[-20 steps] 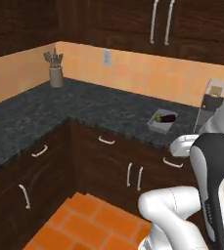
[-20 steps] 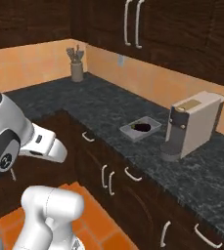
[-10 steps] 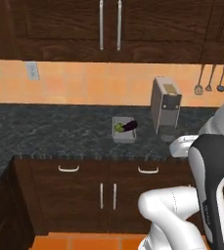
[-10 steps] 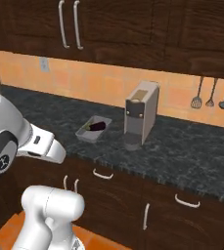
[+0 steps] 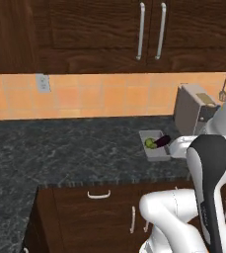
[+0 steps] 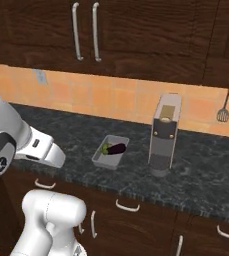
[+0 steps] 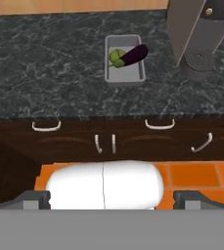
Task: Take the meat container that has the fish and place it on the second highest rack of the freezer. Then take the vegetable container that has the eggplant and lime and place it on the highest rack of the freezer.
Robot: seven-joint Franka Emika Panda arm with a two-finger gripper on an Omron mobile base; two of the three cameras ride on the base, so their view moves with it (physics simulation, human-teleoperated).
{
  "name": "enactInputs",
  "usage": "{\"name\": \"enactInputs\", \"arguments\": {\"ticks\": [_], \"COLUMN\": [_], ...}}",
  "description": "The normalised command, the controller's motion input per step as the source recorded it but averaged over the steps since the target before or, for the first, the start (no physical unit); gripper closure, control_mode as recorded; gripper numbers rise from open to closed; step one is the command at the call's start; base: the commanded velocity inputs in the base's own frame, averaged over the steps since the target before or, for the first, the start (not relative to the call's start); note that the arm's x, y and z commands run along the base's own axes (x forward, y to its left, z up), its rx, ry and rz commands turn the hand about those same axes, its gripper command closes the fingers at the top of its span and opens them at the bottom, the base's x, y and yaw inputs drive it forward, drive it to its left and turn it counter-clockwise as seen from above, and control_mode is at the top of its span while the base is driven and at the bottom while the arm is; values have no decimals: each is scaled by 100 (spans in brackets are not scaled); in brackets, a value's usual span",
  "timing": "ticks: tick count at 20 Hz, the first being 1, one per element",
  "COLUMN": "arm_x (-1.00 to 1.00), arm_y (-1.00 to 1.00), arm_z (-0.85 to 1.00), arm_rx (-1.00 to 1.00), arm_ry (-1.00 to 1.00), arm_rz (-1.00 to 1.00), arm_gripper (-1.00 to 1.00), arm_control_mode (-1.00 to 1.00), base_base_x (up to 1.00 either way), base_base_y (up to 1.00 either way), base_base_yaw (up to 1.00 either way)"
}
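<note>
Swinging round to face the vegetable tray, my base has turned from the corner to square up with this counter.

My gripper (image 7: 103,197) hangs low over the orange floor, empty; it stands wide open. Beyond the drawers, the tray (image 7: 125,64) holds eggplant (image 7: 134,54) and lime (image 7: 116,56), beside the coffee machine (image 6: 164,134), ready for pickup, I judge.

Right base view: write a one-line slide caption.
Grey tray holding an eggplant and lime sits on the dark counter, left of a coffee machine.
</note>
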Motion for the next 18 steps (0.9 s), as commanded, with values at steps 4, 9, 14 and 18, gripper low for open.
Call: {"name": "enactInputs", "arguments": {"ticks": [4,9,14,18], "arm_x": [0,0,0,0], "arm_y": [0,0,0,0], "arm_z": [0,0,0,0], "arm_rx": [0,0,0,0], "arm_ry": [0,0,0,0], "arm_rz": [0,0,0,0], "arm_gripper": [-100,-100,-100,-100], "arm_control_mode": [100,100,100,100], "base_base_x": [41,51,20,0], "base_base_y": [74,15,0,0], "base_base_yaw": [-16,-24,-9,0]}}
